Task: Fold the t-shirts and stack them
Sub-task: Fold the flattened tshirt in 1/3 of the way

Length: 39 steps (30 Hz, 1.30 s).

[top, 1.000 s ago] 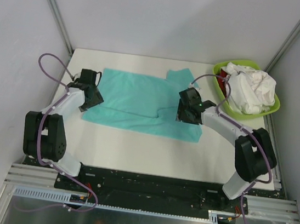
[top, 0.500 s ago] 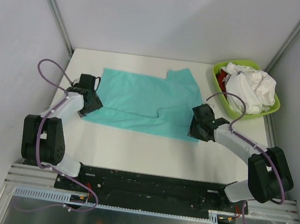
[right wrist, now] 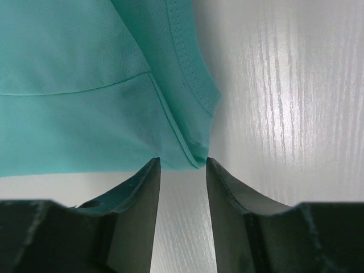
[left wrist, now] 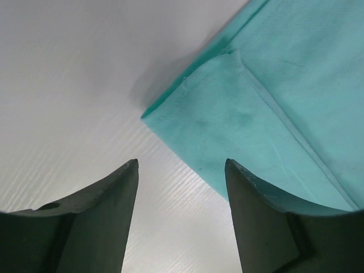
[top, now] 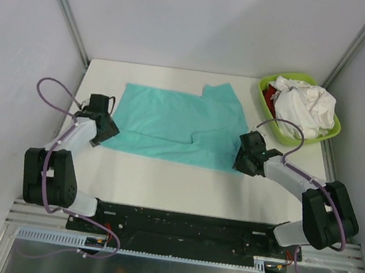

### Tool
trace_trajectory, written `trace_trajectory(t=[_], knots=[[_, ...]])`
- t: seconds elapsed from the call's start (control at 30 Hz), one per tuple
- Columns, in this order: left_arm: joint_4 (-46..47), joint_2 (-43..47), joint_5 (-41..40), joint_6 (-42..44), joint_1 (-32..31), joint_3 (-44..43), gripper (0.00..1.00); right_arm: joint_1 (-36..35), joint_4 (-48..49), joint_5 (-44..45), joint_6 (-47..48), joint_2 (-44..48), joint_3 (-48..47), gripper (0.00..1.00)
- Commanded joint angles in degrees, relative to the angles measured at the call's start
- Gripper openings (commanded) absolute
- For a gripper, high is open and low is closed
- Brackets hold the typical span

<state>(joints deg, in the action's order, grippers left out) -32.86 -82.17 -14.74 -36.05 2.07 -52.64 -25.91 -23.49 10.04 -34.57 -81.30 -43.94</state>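
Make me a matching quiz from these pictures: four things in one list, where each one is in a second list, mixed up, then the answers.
Things:
1. teal shirt
2. basin
3. white cloth
4. left end effector

Places:
A. piled in the basin
B. at the shirt's near left corner
C. lying in the middle of the table
D. at the table's far right corner

Pairs: 1-C, 2-D, 3-A, 4-B

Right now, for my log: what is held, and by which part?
Nothing. Left hand open before one shirt corner; right hand open, astride another corner.
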Motion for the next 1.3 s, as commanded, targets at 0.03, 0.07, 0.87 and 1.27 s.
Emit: trace_trajectory(t=[0.03,0.07,0.87,1.27], knots=[[0.74,3.55,-0.33,-0.93,3.68,1.81,0.65,0.73,3.37,-0.82,-0.84,-1.52,1.11,0.38],[0.71,3.44,-0.44,-0.94,4.37,2.05,0.64,0.88,3.54,-0.99,-0.8,-1.73,1.3,0.37],[5.13,-7.87,0.76,-3.95,7.47,0.79,0.43,1.96,4.62,-2.81,0.62,-1.26,4.62,0.36],[5.21,-0.13,3.5,-3.68,7.47,2.29,0.39,2.0,5.14,-3.65,0.82,-1.62,5.35,0.35]])
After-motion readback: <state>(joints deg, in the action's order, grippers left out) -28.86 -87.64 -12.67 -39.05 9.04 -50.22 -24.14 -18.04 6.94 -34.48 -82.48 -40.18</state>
